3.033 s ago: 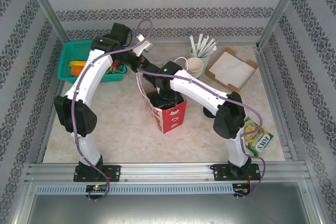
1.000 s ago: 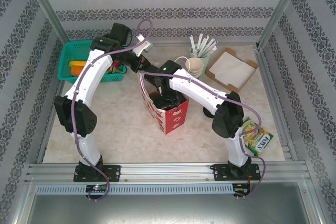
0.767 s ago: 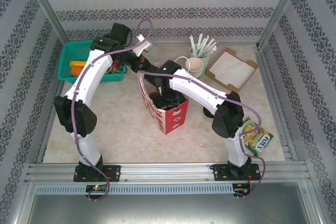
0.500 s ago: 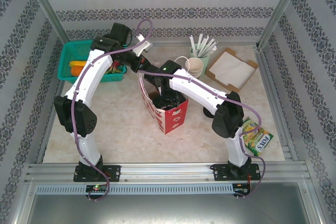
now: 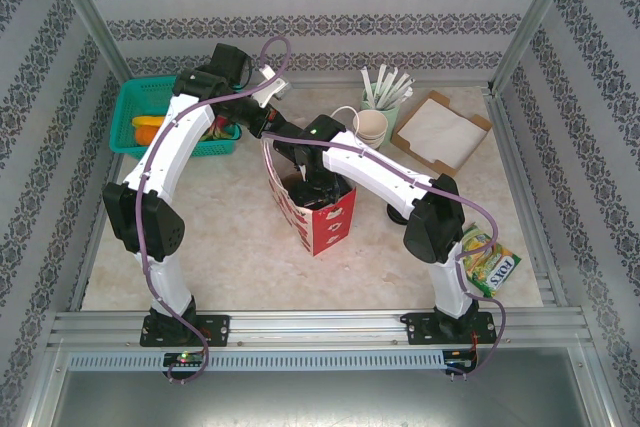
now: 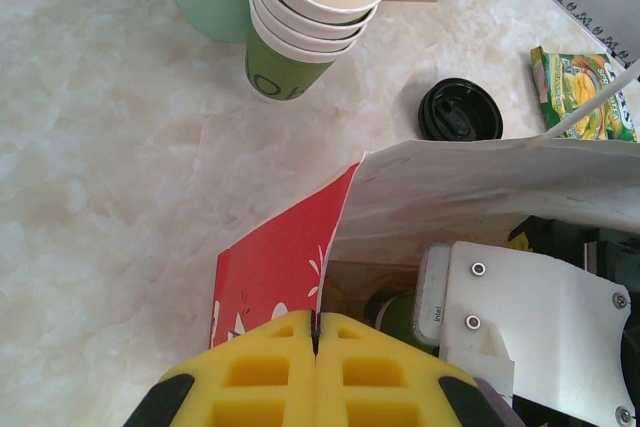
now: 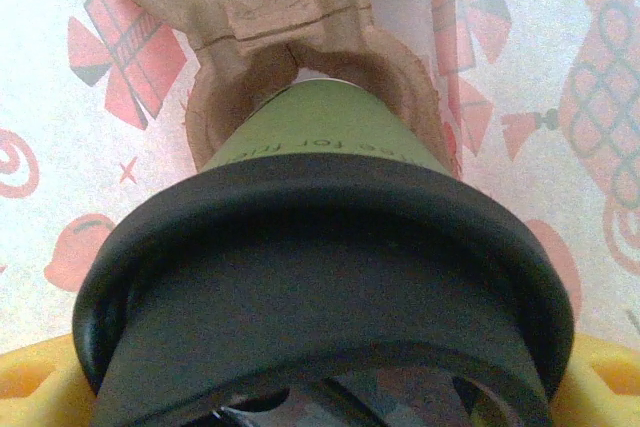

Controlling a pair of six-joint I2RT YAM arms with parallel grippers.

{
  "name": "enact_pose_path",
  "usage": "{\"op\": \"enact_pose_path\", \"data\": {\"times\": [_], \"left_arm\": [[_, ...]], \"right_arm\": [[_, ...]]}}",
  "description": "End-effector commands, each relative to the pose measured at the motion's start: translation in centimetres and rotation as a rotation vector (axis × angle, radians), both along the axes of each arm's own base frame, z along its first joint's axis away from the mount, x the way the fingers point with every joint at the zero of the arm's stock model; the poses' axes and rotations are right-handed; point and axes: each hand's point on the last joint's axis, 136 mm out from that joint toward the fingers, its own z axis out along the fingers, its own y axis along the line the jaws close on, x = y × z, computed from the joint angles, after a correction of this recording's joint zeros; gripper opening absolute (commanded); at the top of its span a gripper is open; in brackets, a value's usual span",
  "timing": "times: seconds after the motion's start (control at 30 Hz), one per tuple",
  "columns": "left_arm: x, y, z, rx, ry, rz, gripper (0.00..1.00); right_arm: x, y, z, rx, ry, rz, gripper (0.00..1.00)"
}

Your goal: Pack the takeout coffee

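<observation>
The takeout coffee (image 7: 330, 142), a green cup with a black lid (image 7: 320, 277), stands inside the red and white paper bag (image 5: 325, 227). Its base sits in a hole of a brown cardboard carrier (image 7: 235, 7). My right gripper (image 7: 320, 392) reaches down into the bag (image 5: 318, 190) and is shut on the cup, with one yellow finger (image 7: 30, 387) at each side of the lid. My left gripper (image 6: 316, 322) is shut on the bag's upper edge (image 6: 335, 237) at the back left (image 5: 266, 132). A bit of the green cup (image 6: 400, 319) shows beside the right wrist.
A stack of lidless cups (image 5: 372, 127) and a green holder of white sticks (image 5: 380, 97) stand behind the bag. Near them lie a loose black lid (image 6: 460, 110) and a cardboard tray (image 5: 440, 132). A teal basket (image 5: 150, 117) sits back left, a snack packet (image 5: 490, 265) front right.
Over three seconds the right wrist and the bag have shifted slightly. In the last second nothing visibly moves. The left gripper keeps its hold on the bag's edge.
</observation>
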Motion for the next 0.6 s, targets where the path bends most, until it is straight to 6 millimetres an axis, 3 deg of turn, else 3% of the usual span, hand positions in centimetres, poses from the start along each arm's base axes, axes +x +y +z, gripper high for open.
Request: {"op": "enact_pose_path", "data": {"times": [0.0, 0.57], "left_arm": [[0.05, 0.21, 2.15, -0.024, -0.065, 0.009, 0.00], [0.02, 0.19, 2.15, -0.023, -0.064, 0.009, 0.00]], "right_arm": [[-0.28, 0.36, -0.17, 0.002, 0.006, 0.004, 0.43], [0.12, 0.71, -0.05, 0.019, -0.016, 0.004, 0.44]]}}
